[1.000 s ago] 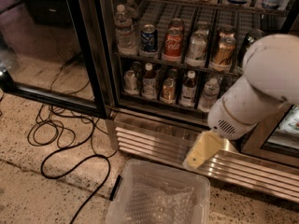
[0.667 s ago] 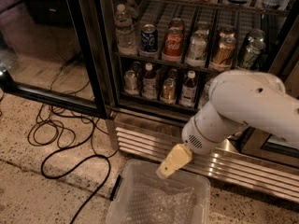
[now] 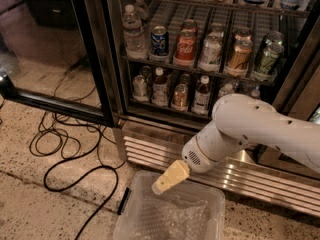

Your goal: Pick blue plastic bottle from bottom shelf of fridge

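- Two slim white-capped bottles stand on the bottom shelf [image 3: 165, 108] of the fridge [image 3: 150, 150], alternating with two cans [image 3: 180, 97]; things farther right are half hidden by my arm [image 3: 250, 124].
- I take the darker, right-hand one as the blue plastic bottle [image 3: 201, 93], though I cannot be sure.
- Five front cans [image 3: 185, 46] line the rack above, beside one clear water bottle [image 3: 133, 31].
- One clear bin [image 3: 210, 194] on the floor holds a crinkled clear sheet [image 3: 170, 219].
- My gripper [image 3: 161, 185] hangs just over the bin's rear rim, carrying nothing, well below the bottle; I cannot tell how far open it is.
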### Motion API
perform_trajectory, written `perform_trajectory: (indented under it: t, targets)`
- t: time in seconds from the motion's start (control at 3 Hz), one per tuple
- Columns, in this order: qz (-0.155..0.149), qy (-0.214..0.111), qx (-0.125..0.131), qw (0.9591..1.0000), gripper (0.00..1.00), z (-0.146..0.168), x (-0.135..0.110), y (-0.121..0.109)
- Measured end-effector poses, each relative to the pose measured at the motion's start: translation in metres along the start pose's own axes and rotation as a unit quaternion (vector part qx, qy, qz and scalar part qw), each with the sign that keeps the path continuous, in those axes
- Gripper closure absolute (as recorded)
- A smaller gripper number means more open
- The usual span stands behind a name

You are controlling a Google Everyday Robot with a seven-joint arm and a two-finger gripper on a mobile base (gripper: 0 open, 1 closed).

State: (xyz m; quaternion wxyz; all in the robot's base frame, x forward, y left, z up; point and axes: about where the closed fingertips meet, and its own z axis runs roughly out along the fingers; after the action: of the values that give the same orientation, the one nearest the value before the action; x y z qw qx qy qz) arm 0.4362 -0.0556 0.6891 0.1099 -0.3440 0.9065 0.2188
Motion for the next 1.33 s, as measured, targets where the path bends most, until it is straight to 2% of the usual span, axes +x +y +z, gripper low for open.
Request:
perform_trajectory:
  t: [0.33, 0.67, 1.0, 1.33]
  targets:
    - [0.0, 0.0, 0.0, 1.0, 0.0, 0.0, 0.0, 0.0]
    - [0.018, -0.022, 0.006, 0.9996, 0.0, 0.012, -0.002, 0.0]
    - [0.035, -0.054, 0.001, 0.9979, 0.0, 0.045, -0.02, 0.003]
    - [0.05, -0.072, -0.022, 0.9959, 0.0, 0.081, -0.036, 0.003]
